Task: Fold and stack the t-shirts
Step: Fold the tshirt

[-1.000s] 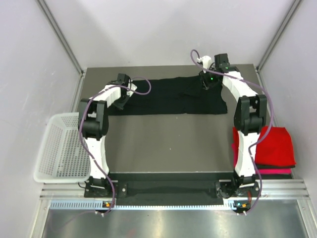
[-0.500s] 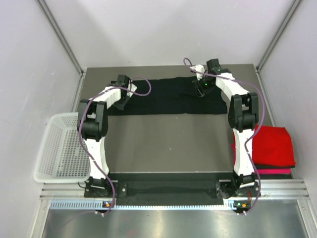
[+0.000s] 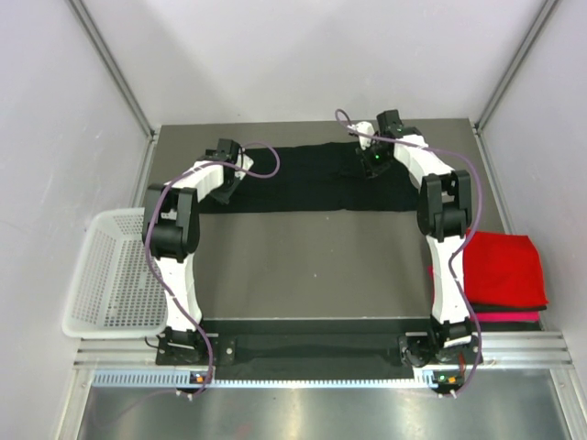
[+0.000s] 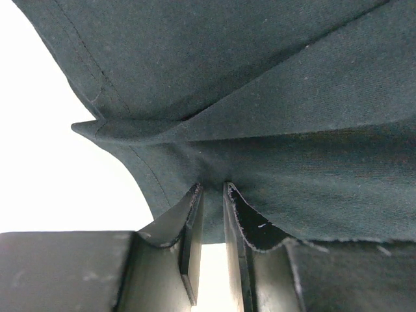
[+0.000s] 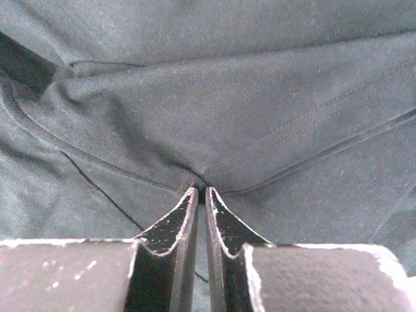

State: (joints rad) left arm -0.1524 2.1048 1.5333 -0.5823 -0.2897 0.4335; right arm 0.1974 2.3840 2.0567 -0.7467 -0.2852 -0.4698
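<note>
Only the right end effector [image 5: 200, 192] pinches a fold of the black t-shirt [image 3: 303, 179], jaws nearly closed (fingertips hidden from above). It stretches along the desk's [image 3: 303, 266] far side; the red t-shirt [image 3: 509, 266] hides most of the magenta t-shirt [image 3: 504, 316].

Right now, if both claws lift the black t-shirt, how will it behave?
Probably floppy: the black t-shirt puckers into folds at the right claw. Its unheld middle would likely sag between the claws. Slipping seems unlikely at the right claw; cloth bunches at its pinch.
</note>
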